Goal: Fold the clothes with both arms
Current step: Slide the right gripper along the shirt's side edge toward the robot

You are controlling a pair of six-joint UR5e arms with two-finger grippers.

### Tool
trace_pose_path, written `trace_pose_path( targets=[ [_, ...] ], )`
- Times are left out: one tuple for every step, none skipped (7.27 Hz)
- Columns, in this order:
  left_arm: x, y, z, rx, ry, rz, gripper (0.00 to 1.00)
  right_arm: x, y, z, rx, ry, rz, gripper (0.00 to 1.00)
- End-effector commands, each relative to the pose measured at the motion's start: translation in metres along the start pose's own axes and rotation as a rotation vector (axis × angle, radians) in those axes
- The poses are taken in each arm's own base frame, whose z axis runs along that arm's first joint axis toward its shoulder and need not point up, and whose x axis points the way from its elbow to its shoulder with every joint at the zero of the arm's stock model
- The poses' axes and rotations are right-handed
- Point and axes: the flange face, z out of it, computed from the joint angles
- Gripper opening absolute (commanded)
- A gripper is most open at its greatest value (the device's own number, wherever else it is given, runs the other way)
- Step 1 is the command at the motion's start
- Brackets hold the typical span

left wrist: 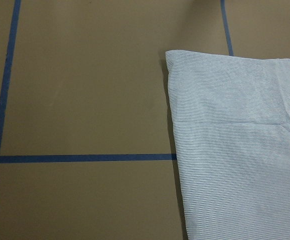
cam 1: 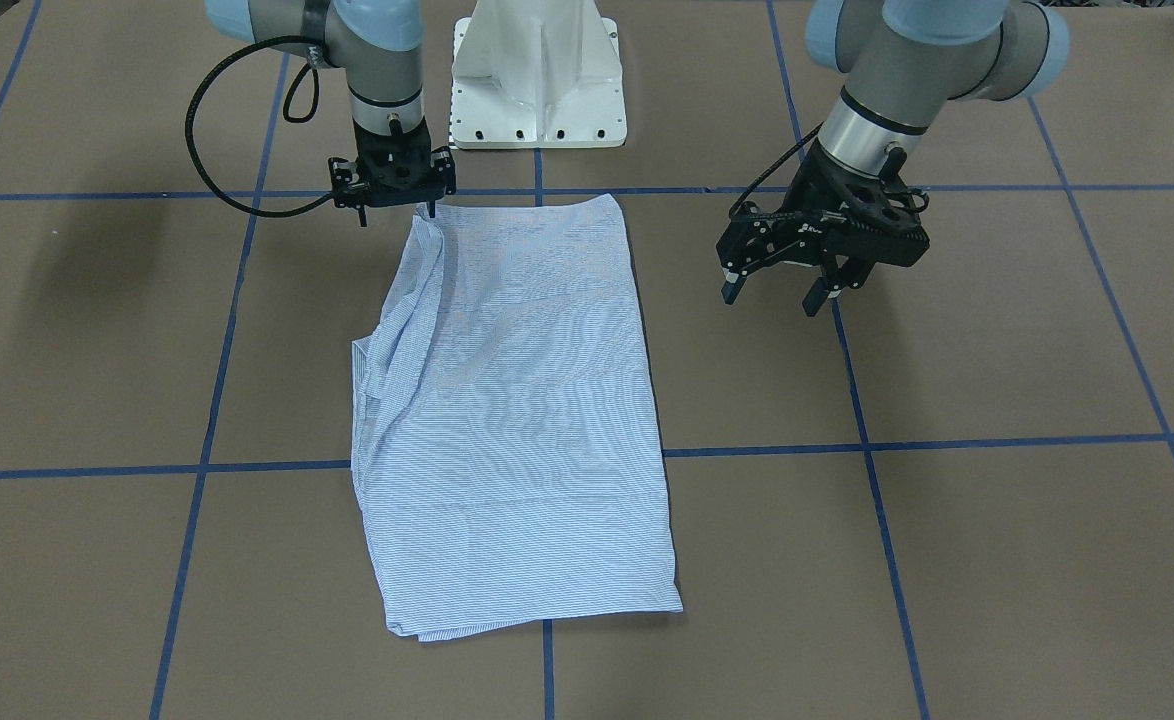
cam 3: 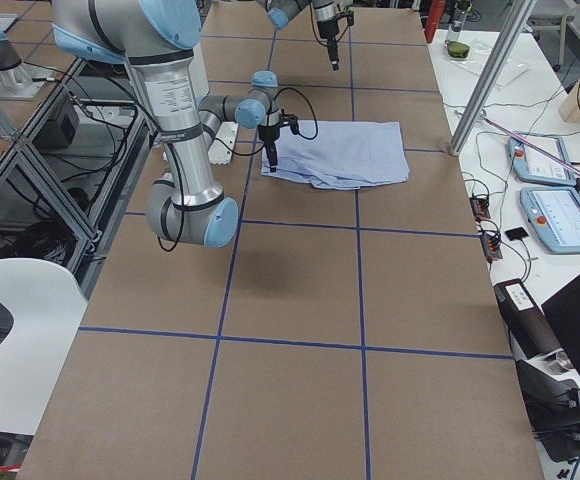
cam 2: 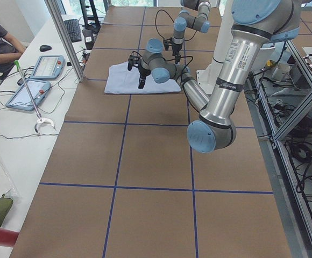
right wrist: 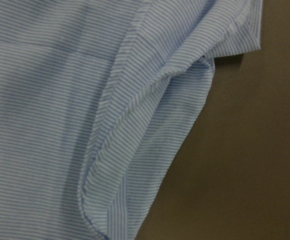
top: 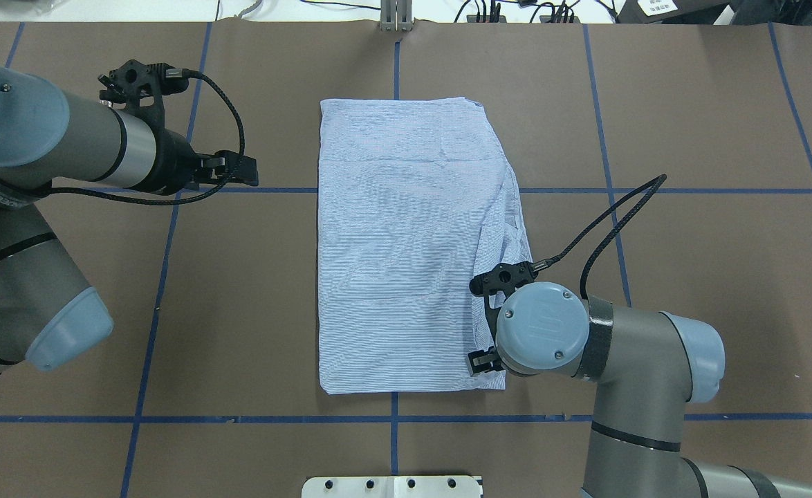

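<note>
Shirt [cam 1: 527, 400]: folded into a long rectangle, flat on the table [cam 1: 997, 560], about mid-table between the two arms. Its long axis runs from the robot-side edge toward the operators' edge. One short end lies just in front of the white pedestal base [cam 1: 539, 75]. The long side toward the robot's left is straight and smooth. The long side toward the robot's right is rumpled, with loose layers bulging out past the fold.

Right arm [cam 1: 367, 40]: the right fingers [cam 1: 433, 205] point straight down at the shirt corner nearest the pedestal, on the rumpled side. They stand apart with nothing between them. One tip is at the cloth edge; cannot tell if it touches. The right wrist view shows only striped folds and bare table.

Left arm [cam 1: 907, 80]: the left fingers [cam 1: 732, 288] are spread wide and empty, above bare table beside the smooth side and clear of the cloth. The left wrist view shows a squared shirt corner and blue tape lines [cam 1: 947, 440].
</note>
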Motion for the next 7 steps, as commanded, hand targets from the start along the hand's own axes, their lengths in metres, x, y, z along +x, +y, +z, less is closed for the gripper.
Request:
trace_pose_path(
  targets=[
    [0.001, -0.001, 0.001, 0.000, 0.000, 0.005, 1.00, 0.015, 0.007, 0.006, -0.013, 0.019, 0.039, 1.00],
    [0.001, -0.001, 0.002, -0.001, -0.001, 0.004, 1.00, 0.020, 0.010, 0.008, -0.016, 0.026, 0.041, 1.00],
    [0.001, -0.001, 0.002, -0.001, -0.001, 0.004, 1.00, 0.024, 0.012, 0.005, -0.015, 0.023, 0.041, 1.00],
    [0.001, -0.001, 0.002, 0.000, 0.000, 0.005, 1.00, 0.030, 0.015, 0.004, -0.014, 0.025, 0.042, 1.00],
    [0.002, -0.002, 0.001, 0.001, 0.001, 0.007, 1.00, 0.035, 0.017, 0.004, -0.016, 0.030, 0.044, 1.00],
    [0.002, -0.002, 0.002, 0.000, 0.000, 0.006, 1.00, 0.035, 0.019, -0.012, -0.003, 0.000, 0.040, 1.00],
    [0.002, -0.002, 0.002, 0.000, 0.000, 0.006, 1.00, 0.032, 0.015, -0.029, 0.003, -0.039, 0.044, 1.00]
  ],
)
